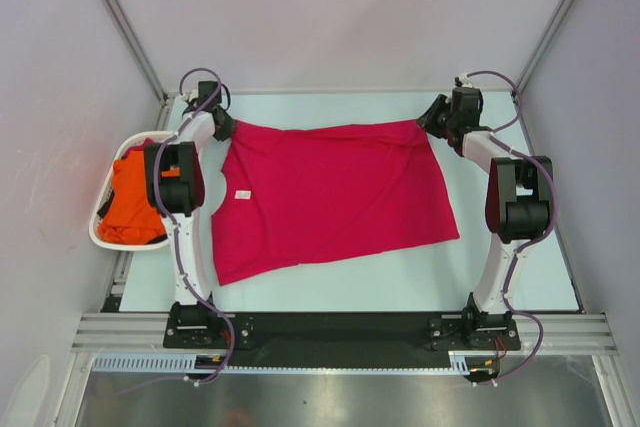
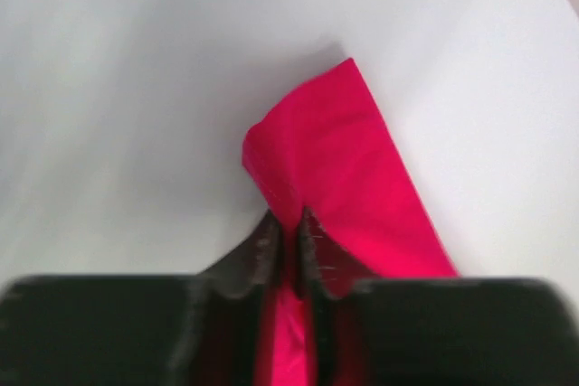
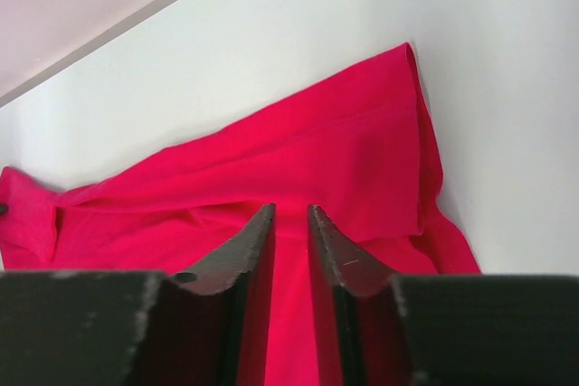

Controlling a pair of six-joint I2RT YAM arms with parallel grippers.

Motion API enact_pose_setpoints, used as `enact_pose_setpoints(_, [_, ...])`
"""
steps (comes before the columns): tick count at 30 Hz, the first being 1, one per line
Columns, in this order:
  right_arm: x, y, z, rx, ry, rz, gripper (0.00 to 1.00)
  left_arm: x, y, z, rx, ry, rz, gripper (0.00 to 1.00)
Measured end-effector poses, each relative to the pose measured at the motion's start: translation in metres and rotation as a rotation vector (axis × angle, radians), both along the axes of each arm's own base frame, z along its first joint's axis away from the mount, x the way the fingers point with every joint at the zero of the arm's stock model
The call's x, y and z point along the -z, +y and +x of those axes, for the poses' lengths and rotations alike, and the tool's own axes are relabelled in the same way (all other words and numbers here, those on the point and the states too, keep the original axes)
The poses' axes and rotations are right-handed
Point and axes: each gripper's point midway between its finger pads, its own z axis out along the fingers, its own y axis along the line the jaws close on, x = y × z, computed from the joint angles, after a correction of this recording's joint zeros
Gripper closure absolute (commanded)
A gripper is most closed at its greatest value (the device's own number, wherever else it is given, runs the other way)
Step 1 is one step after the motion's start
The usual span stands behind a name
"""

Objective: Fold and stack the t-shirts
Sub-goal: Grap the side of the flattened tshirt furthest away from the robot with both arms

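Crimson t-shirt [image 1: 330,197] lies spread flat on the bench [image 1: 400,282]. Both arms reach to its far corners. The left hand [image 2: 289,228] is clenched on the cloth. The right hand [image 3: 291,214] is nearly closed over it; whether it grips, I cannot tell.

a robot test cell in a lab: plain pale panel walls [image 1: 330,7] on metal struts [image 1: 120,22] box in a tabletop [image 1: 400,292], with a left arm [image 1: 185,237] and right arm [image 1: 500,257] bolted to a black plate [image 1: 340,327] on an aluminium rail [image 1: 340,349], cables looped along them.
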Motion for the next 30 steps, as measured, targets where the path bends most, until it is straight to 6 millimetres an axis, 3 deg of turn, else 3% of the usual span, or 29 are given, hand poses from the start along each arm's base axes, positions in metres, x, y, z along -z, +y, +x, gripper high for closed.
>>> enact_pose_setpoints(2, [0.000, -0.001, 0.000, 0.001, 0.001, 0.000, 0.64, 0.002, -0.001, -0.001, 0.001, 0.006, -0.005, 1.00])
enact_pose_setpoints(11, [0.005, -0.001, -0.003, 0.002, 0.024, -0.001, 0.55, 0.003, 0.003, -0.004, -0.013, 0.020, 0.017, 1.00])
enact_pose_setpoints(23, [0.059, -0.001, -0.006, 0.028, 0.177, -0.043, 0.59, -0.016, 0.008, -0.006, -0.014, -0.001, 0.047, 1.00])
enact_pose_setpoints(30, [0.065, -0.004, -0.010, 0.045, 0.210, -0.083, 0.60, -0.010, 0.008, -0.010, -0.011, 0.014, 0.051, 1.00])
